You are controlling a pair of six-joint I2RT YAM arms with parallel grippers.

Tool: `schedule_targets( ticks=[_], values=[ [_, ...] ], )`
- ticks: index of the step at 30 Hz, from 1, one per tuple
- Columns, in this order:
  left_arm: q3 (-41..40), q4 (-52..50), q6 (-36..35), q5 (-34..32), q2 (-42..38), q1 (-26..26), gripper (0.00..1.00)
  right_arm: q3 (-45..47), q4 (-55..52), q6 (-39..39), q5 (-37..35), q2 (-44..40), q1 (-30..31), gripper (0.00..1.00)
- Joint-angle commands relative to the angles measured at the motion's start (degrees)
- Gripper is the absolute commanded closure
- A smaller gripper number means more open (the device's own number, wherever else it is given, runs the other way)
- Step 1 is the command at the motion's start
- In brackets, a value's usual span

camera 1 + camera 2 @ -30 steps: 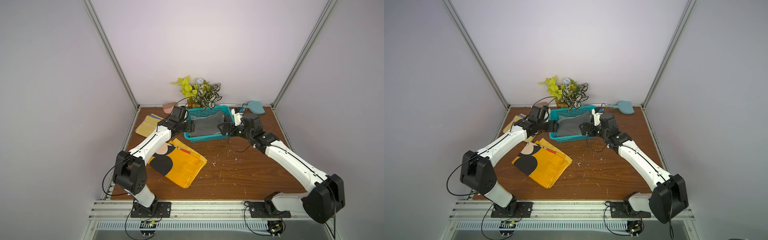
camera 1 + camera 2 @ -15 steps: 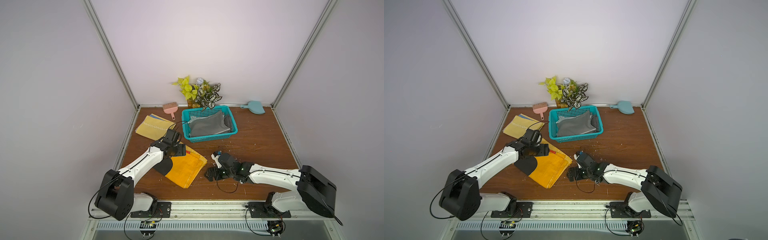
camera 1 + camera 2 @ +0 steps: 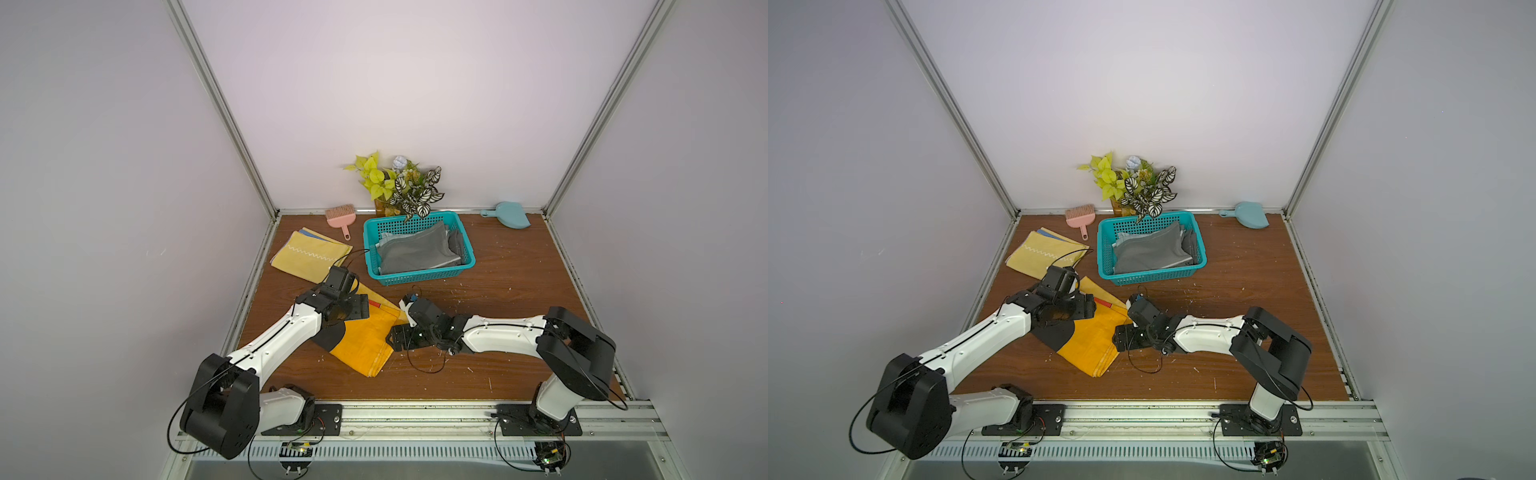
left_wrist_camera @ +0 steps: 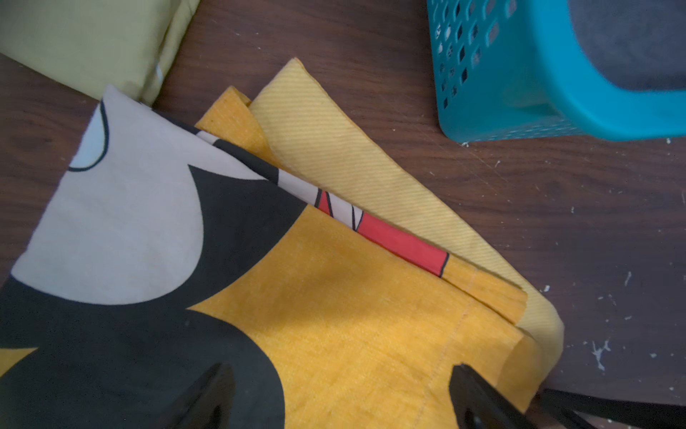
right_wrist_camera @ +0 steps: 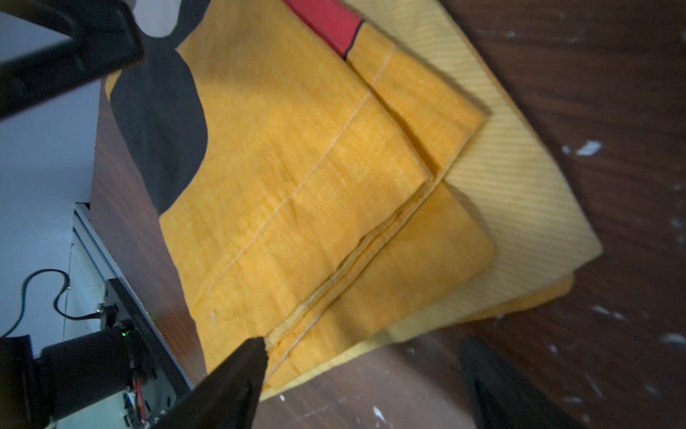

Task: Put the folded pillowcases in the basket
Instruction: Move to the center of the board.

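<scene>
The folded pillowcase lies flat at the front left of the table. It is orange with black, beige and red patches, and a paler ribbed yellow layer shows under it. The teal basket stands behind it, with a grey cloth inside. My left gripper hovers open over the pillowcase's top face. My right gripper is open at the pillowcase's near right edge. One of its fingertips is at the fold and the other is over bare wood.
A second folded yellow cloth lies at the back left, close to the pillowcase. A pink brush, a potted plant and a teal dustpan line the back wall. White crumbs dot the wooden table.
Both arms have drawn back from the basket to the front of the table. Both grippers now sit at the orange pillowcase, the right one having closed in on its edge.
</scene>
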State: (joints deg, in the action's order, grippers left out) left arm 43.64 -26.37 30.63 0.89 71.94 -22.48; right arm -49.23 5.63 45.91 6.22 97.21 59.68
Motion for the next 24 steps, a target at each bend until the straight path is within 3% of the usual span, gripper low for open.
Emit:
schedule_targets(
  ticks=[1,2,4,8,15,21,22,24],
  values=[
    [0.1,0.4,0.2,-1.3,-0.5,0.6,0.09,-1.6,-1.3,0.3,-0.2,2.2,1.2,0.16],
    [0.2,0.4,0.1,-1.2,-0.5,0.6,0.1,-2.2,-1.5,0.3,-0.2,2.9,1.3,0.19],
    [0.3,0.5,-0.2,-1.1,-0.7,0.6,0.09,-3.7,-2.9,0.2,-0.3,4.5,1.6,0.33],
    [0.0,0.6,-0.4,-1.8,-2.3,0.8,0.09,-5.3,-5.7,1.0,-0.3,7.0,1.7,0.99],
    [-0.3,0.0,-1.1,-1.3,-4.7,1.9,0.07,-2.1,-14.1,-2.1,-0.2,-1.0,-0.5,1.0],
    [-0.1,0.7,-4.2,5.7,-2.0,1.9,0.06,7.2,-24.7,-8.4,-1.2,-14.4,-8.0,1.0],
    [-0.1,0.9,-4.6,6.6,-1.2,1.9,0.05,9.3,-25.3,-9.1,-1.3,-17.0,-10.6,0.96],
    [-0.7,1.5,-5.2,8.1,-0.1,1.9,0.05,13.0,-25.6,-10.2,-1.9,-21.7,-16.1,0.7]
  ],
)
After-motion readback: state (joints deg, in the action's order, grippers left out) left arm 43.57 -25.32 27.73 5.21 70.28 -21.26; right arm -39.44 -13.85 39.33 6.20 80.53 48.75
